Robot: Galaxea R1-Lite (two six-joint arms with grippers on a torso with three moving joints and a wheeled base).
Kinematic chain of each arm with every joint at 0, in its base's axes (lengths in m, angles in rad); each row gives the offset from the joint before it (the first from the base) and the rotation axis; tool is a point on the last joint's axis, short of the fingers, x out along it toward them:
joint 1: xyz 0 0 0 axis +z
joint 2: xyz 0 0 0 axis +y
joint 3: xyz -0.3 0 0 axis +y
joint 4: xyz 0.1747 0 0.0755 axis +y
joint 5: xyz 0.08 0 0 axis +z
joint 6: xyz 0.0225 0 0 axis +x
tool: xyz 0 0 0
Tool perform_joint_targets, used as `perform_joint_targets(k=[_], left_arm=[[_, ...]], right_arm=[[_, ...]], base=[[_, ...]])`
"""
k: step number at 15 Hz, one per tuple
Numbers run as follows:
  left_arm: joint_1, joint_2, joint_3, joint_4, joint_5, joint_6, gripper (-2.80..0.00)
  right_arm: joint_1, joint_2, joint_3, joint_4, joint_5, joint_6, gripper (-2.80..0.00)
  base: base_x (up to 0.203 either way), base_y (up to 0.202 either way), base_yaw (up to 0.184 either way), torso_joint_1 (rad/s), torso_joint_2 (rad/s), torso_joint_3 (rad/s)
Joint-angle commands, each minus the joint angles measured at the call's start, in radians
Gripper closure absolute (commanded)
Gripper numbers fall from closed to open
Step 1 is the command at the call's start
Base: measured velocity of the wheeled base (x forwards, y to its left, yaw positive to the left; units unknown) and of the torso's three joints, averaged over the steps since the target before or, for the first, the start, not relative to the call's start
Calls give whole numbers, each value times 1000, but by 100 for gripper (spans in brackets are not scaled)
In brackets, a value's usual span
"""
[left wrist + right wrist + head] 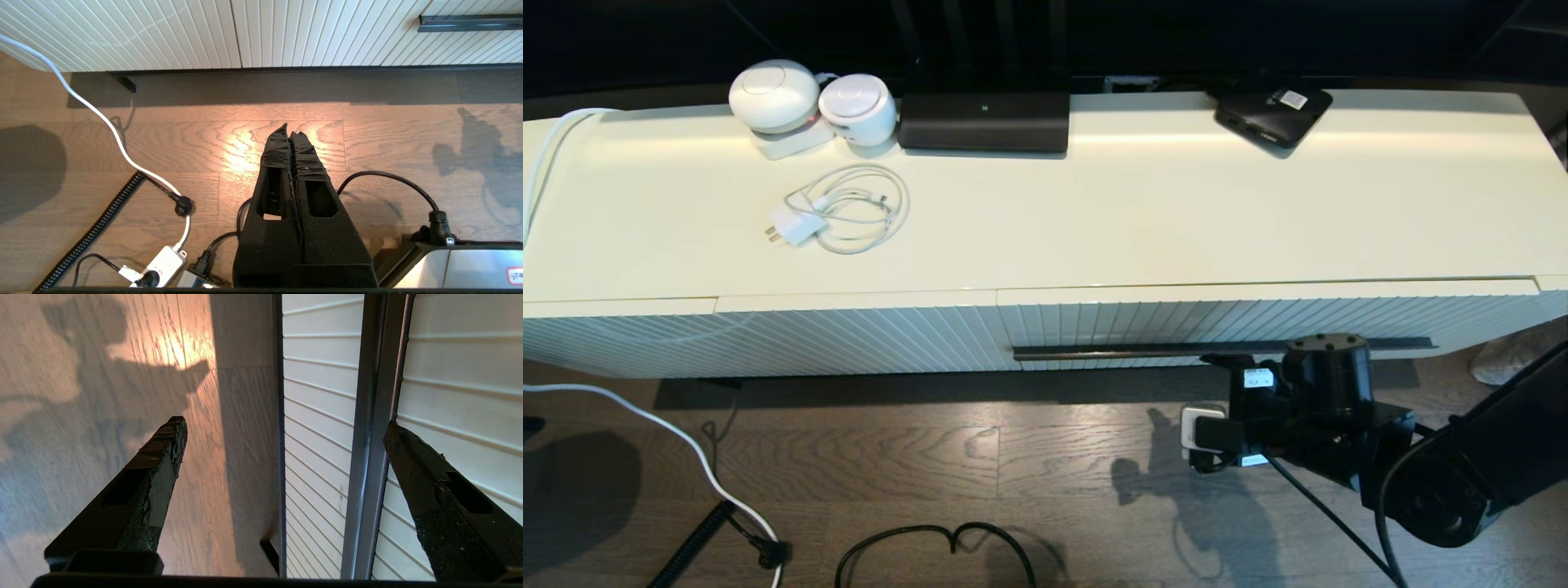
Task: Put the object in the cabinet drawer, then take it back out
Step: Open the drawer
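At the left of the head view sits a ribbed cream panel (pixel 768 339) with no handle, and on the bench (pixel 1094 212) above it two white round devices (pixel 809 102), a coiled white charger cable (pixel 845 211), then a long black device (pixel 984 121) and a flat black box (pixel 1272 114). My left gripper (pixel 291 132) is out of that view; its wrist view shows it parked above the wooden floor (pixel 163 139), jaws pressed together on nothing. Further right, the cabinet drawer (pixel 1258 322) looks fully closed. At lower right my right gripper (pixel 286 433) has its jaws spread wide, straddling the dark bar handle (pixel 369 457) without gripping it. The umbrella is in none of the views; I cannot say where it is. I judge the drawer-opening is only about to begin.
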Motion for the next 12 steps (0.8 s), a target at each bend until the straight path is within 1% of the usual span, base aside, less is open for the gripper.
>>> perform_joint_targets(k=[1, 5, 8, 12], left_arm=[[0, -2, 0, 0, 0, 0, 0], [0, -2, 0, 0, 0, 0, 0], [2, -2, 0, 0, 0, 0, 0], [0, -2, 0, 0, 0, 0, 0]], right_arm=[[-10, 14, -13, -5, 1, -11, -280], [-17, 29, -40, -6, 6, -11, -280], [-31, 33, -56, -6, 29, -14, -280], [-39, 47, -60, -6, 32, -14, -280]], base=[[0, 0, 0, 0, 0, 0], [0, 0, 0, 0, 0, 0], [0, 0, 0, 0, 0, 0], [0, 0, 0, 0, 0, 0]])
